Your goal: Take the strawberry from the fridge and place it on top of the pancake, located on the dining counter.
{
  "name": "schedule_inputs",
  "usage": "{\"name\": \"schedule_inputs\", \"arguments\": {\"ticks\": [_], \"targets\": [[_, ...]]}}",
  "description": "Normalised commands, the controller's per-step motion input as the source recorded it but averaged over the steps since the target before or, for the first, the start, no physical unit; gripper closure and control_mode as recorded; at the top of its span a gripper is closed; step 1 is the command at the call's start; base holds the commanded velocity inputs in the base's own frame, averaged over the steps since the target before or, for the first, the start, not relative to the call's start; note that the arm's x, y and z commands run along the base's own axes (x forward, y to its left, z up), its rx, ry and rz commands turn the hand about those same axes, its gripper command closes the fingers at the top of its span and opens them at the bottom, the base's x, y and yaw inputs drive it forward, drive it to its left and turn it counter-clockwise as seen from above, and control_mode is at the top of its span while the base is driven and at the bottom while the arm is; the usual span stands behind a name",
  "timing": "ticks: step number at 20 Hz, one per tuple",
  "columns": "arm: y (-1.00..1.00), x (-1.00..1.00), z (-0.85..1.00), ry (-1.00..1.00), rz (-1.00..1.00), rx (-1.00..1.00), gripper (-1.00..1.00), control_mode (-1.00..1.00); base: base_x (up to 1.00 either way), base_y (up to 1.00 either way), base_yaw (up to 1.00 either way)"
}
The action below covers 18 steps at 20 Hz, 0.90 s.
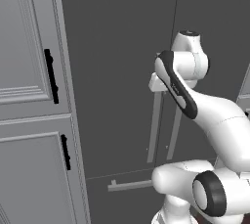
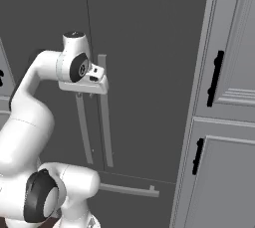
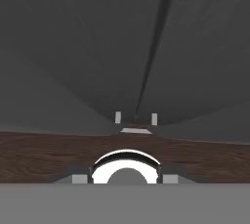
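The fridge (image 1: pixel 117 71) fills the middle of both base views, dark grey, with both doors shut. Its two long grey bar handles (image 1: pixel 154 130) run down either side of the door seam (image 3: pixel 149 71). My gripper (image 1: pixel 157 90) hangs at the top ends of those handles (image 2: pixel 104 117), close to the door fronts and pointing down. In the hand view the fingertips (image 3: pixel 78 179) stand apart with nothing between them, so the gripper (image 3: pixel 123 179) is open. The strawberry is hidden behind the shut doors. The pancake and the dining counter are out of view.
Light grey panelled cabinets (image 1: pixel 29 96) with black handles (image 1: pixel 51 76) flank the fridge on the left, and more (image 2: pixel 229 122) on the right. The bottom drawer's horizontal bar (image 2: pixel 127 189) sits below the doors. Brown wood floor (image 3: pixel 49 154) lies beneath.
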Motion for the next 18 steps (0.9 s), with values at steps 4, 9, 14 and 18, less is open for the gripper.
{"name": "schedule_inputs", "arguments": {"ticks": [4,9,14,18], "targets": [[0.0,-0.38,0.0,0.0,0.0,0.0,-1.0,-1.0,0.0,0.0,0.0],[0.0,-0.47,0.0,-0.06,0.01,0.0,-1.0,-1.0,0.0,0.0,0.0],[0.0,-0.76,-0.05,0.0,0.0,0.0,-1.0,-1.0,0.0,0.0,0.0],[0.01,-0.75,-0.22,-0.01,0.0,0.01,-1.0,-1.0,0.0,0.0,0.0]]}}
